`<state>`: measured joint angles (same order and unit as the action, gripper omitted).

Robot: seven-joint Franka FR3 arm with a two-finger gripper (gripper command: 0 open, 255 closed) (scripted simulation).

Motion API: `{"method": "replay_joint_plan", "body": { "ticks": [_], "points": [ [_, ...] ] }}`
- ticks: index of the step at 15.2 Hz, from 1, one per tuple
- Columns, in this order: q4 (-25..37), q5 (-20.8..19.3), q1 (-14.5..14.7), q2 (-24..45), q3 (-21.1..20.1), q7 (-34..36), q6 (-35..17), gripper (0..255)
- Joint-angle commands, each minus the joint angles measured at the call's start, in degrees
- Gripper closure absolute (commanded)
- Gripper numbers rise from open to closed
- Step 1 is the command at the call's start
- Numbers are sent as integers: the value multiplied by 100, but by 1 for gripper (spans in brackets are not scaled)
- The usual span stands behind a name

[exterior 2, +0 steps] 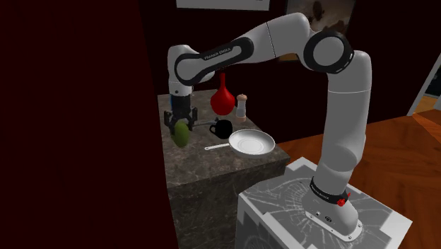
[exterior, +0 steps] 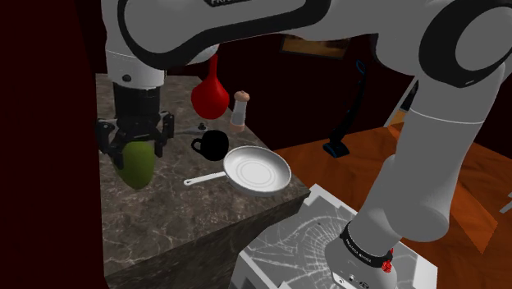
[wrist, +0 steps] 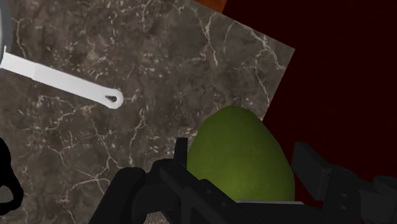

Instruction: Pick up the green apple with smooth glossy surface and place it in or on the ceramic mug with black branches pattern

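Note:
A smooth green apple [exterior: 139, 164] [exterior 2: 181, 134] sits between the fingers of my black gripper [exterior: 135, 146] [exterior 2: 180, 124], close over the dark marble counter [exterior: 164, 222] near that counter's left edge in the shoulder view. In the wrist view my gripper [wrist: 245, 159] is shut on the apple [wrist: 242, 153], one finger on each side. I cannot tell whether the apple touches the counter. The mug [exterior: 212, 145] [exterior 2: 223, 129] looks plain black and stands upright, to the right of the gripper in the shoulder view. Its dark edge [wrist: 5, 178] shows beside the fingers.
A white frying pan [exterior: 258, 170] [exterior 2: 253, 143] lies beside the mug, its handle [wrist: 63, 81] pointing toward the gripper. A red round-bellied vase [exterior: 210, 94] and a small shaker [exterior: 240, 109] stand behind the mug. A dark red wall borders the counter's left edge; my stand [exterior: 287, 246] is at the lower right.

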<state>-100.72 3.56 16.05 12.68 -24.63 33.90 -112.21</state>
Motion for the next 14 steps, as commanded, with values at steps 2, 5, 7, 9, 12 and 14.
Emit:
{"method": "replay_joint_plan", "body": {
  "ticks": [2, 5, 7, 9, 12, 14],
  "points": [
    [141, 25, -10, -71, -6, 5, 209, 255],
    [325, 36, -13, -110, -10, 20, 428, 255],
    [455, 41, -13, -130, -13, 32, 575, 255],
    [591, 43, -13, -144, -16, 46, 724, 255],
    [769, 44, -10, -156, -19, 65, 912, 255],
    [556, 145, -201, -363, 73, -225, 923, 255]
  ]
}}
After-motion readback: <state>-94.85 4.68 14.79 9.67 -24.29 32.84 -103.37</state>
